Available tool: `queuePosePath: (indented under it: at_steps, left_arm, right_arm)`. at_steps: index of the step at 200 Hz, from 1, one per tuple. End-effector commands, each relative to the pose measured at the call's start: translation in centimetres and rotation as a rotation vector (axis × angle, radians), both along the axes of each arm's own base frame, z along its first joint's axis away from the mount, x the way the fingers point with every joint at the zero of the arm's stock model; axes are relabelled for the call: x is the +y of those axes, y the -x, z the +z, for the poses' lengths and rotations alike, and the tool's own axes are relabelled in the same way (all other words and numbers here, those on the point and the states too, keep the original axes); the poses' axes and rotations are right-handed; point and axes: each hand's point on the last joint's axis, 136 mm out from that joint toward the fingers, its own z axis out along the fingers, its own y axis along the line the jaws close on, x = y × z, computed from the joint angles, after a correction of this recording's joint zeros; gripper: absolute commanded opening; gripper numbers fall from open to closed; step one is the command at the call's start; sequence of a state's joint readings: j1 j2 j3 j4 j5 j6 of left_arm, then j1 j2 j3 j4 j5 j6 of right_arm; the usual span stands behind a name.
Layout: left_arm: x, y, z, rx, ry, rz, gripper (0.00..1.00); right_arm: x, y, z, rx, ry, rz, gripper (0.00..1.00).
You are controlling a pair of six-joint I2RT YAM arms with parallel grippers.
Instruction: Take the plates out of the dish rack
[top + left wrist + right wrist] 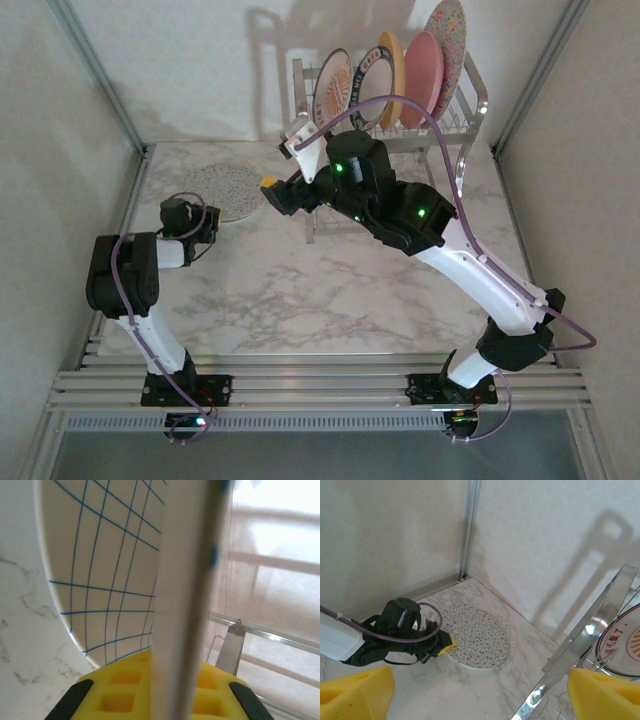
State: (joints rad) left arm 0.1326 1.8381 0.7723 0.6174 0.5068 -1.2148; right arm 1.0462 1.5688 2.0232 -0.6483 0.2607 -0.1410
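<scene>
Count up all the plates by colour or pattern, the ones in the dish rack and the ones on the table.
Orange sunburst plate: 1
Dark-rimmed white plate: 1
Yellow plate: 1
Pink plate: 1
Floral plate: 1
Grey speckled plate: 1
Blue-grid plate: 1
Total: 7
</scene>
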Motion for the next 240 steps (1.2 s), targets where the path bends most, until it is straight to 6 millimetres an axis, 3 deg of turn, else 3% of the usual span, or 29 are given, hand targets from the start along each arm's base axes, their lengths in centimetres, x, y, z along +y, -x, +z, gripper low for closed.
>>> queuePosePath:
  at_steps: [1, 63, 139, 174, 240]
  left_arm:
    - [-0.6, -1.9, 2.4, -0.107, -0.016, -0.045, 0.00]
    - [-0.8, -2.5, 1.7, -0.073, -0.021, -0.060, 0.00]
    - [-0.9, -3.2, 0.8, 0.034, -0.062, -0.091, 0.26]
    - [-0.8, -3.2, 0.3, 0.074, -0.071, -0.090, 0.29]
    - [-0.8, -2.8, -0.6, 0.198, -0.104, -0.096, 0.43]
  right_arm:
    - [0.2, 0.4, 0.9, 0.004, -0.034, 0.013, 0.90]
    - [0.1, 0.6, 0.9, 0.015, -0.040, 0.011, 0.90]
    - [-0.2, 0.7, 1.1, 0.017, -0.047, 0.005, 0.90]
    - [-0.3, 0.7, 1.1, 0.014, -0.046, 0.003, 0.90]
    - [-0.5, 0.6, 1.1, 0.013, -0.044, -0.003, 0.90]
